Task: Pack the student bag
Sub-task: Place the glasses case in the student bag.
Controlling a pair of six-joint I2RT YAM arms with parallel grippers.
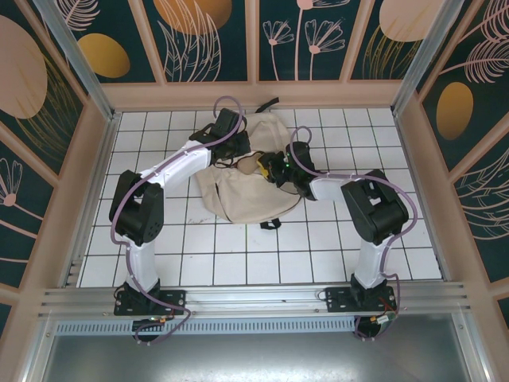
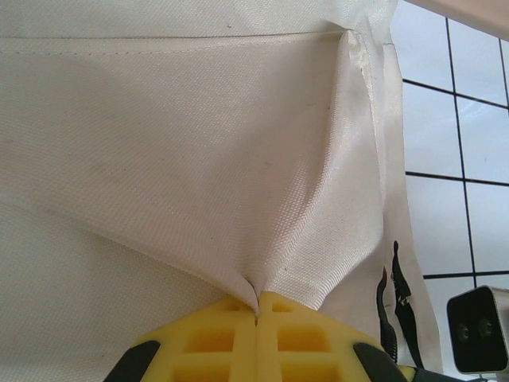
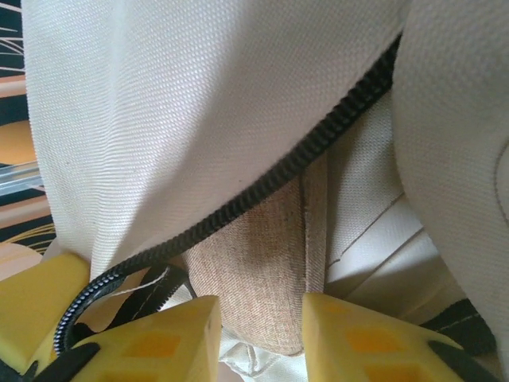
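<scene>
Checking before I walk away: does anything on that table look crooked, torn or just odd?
Nothing looks torn or spilled. The bag lies slumped and creased in the middle of the table, and the left hand, shut on it, pinches its cloth into a sharp peaked fold.

Student bag (image 1: pixel 238 199): cream woven cloth, fine even weave, matt with a faint sheen. Its zipper (image 3: pixel 262 187): black ribbed coil, plastic-looking. Pouch: tan cloth, coarser and rougher. Left gripper (image 2: pixel 257 306) and right gripper (image 3: pixel 260 306): yellow moulded plastic, matt. Table (image 1: pixel 238 255): white tiles, smooth. Front rail (image 1: pixel 254 298): brushed metal.
</scene>
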